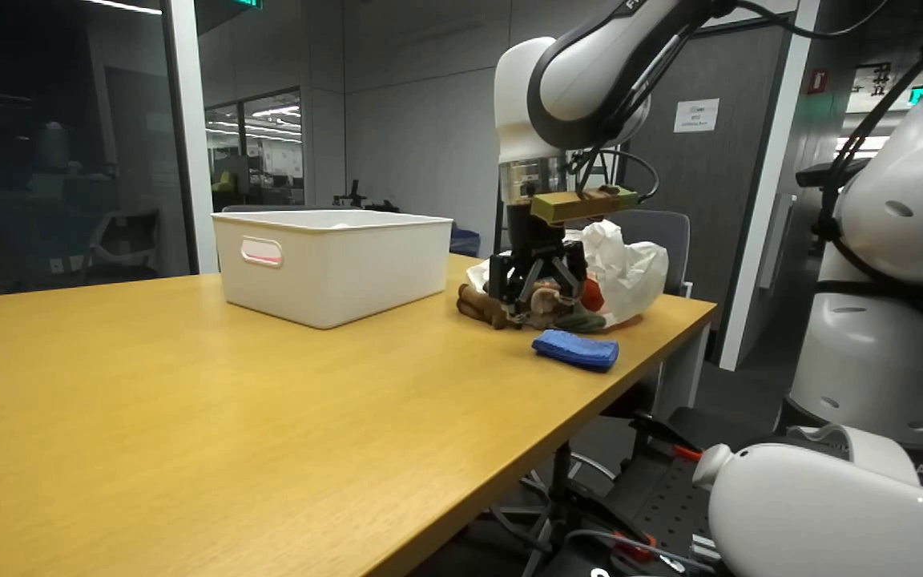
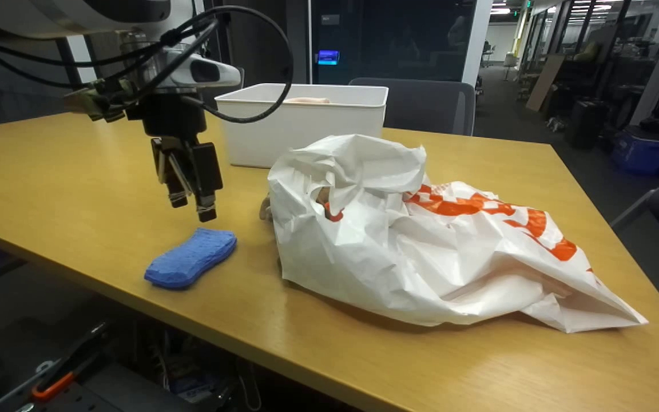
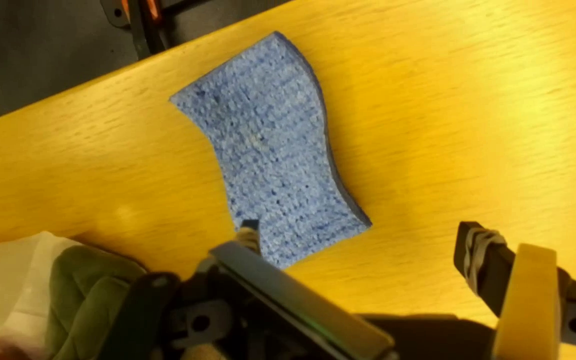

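Note:
My gripper is open and empty, with bands wrapped round its fingertips. A blue wavy sponge lies flat on the table in the wrist view. One fingertip overlaps its near end in that view; the other is over bare wood. In an exterior view the gripper hangs above and behind the sponge, apart from it. The sponge also shows in an exterior view, near the table edge, in front of the gripper. A white plastic bag with orange print lies beside the gripper.
Soft brown and green things lie at the bag's mouth; a green one shows in the wrist view. A white bin stands on the wooden table, with something pinkish inside. Chairs stand around the table.

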